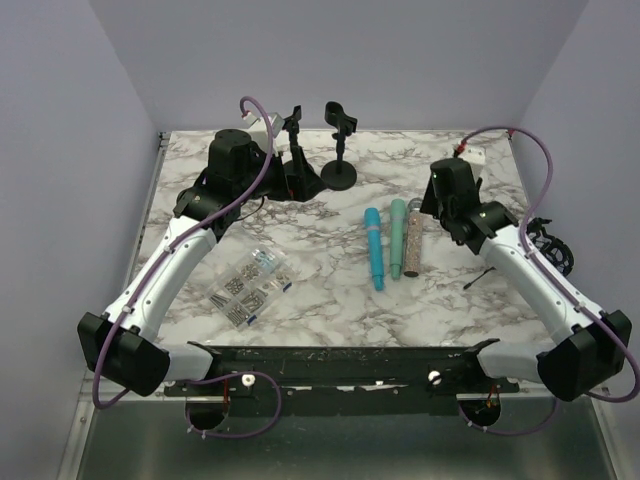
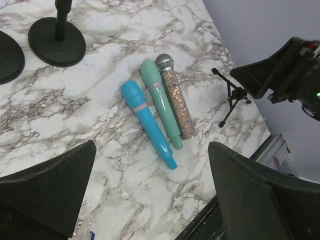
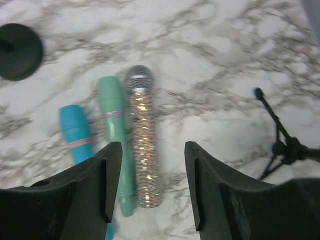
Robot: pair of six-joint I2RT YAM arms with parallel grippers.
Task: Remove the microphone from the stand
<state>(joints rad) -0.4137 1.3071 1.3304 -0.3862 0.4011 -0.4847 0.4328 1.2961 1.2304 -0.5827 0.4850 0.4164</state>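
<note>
1. Okay, the glitter microphone lies flat on the bench, off any stand, grille pointing to the far side.
2. It's pressed against the teal microphone. The blue microphone is just beside that one.
3. The round-base stand is upright at the far side, and its clip looks empty to me.
4. Your right gripper hangs over the glitter one, fingers apart, nothing between them.
5. Your left gripper has its fingers wide apart and holds nothing.
6. My guess is the removal is done and you only need to back away.
7. Risk: if you drop the right fingers here, they straddle two touching mics, so one may roll or you clamp the wrong one.
8. Risk: a wide swing to the right could clip the small tripod near the bench edge.
9. Risk: your left arm sits close to the stands, so a careless move could topple one.
</note>
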